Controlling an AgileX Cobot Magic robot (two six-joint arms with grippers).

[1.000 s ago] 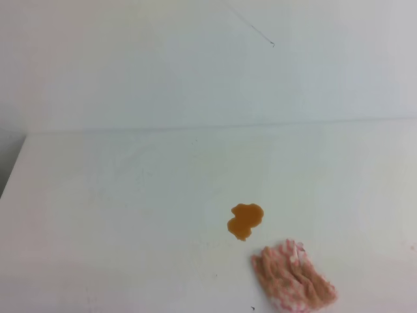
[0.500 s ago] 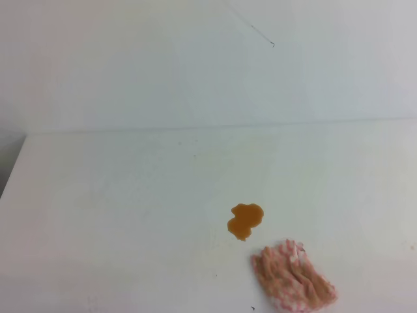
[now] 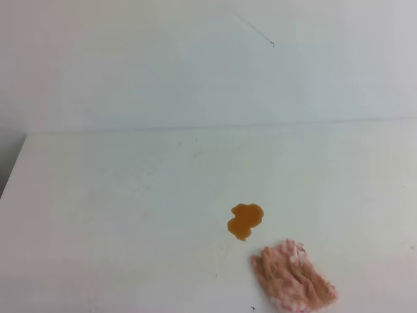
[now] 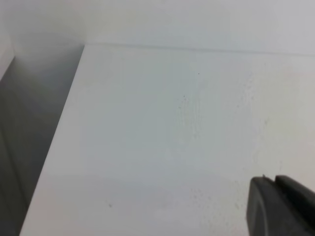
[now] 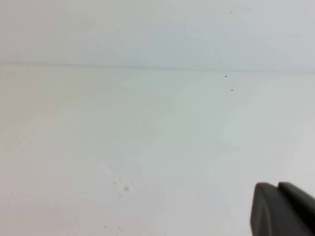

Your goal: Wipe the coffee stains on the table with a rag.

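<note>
At the near edge of the desk [image 3: 117, 215] lies the crumpled rag [image 3: 293, 277], with the coffee stain [image 3: 245, 220] just beyond it, close but apart. The right hand [image 5: 283, 209] shows only dark fingers pressed together; the left hand [image 4: 280, 206] looks pressed together too.
</note>
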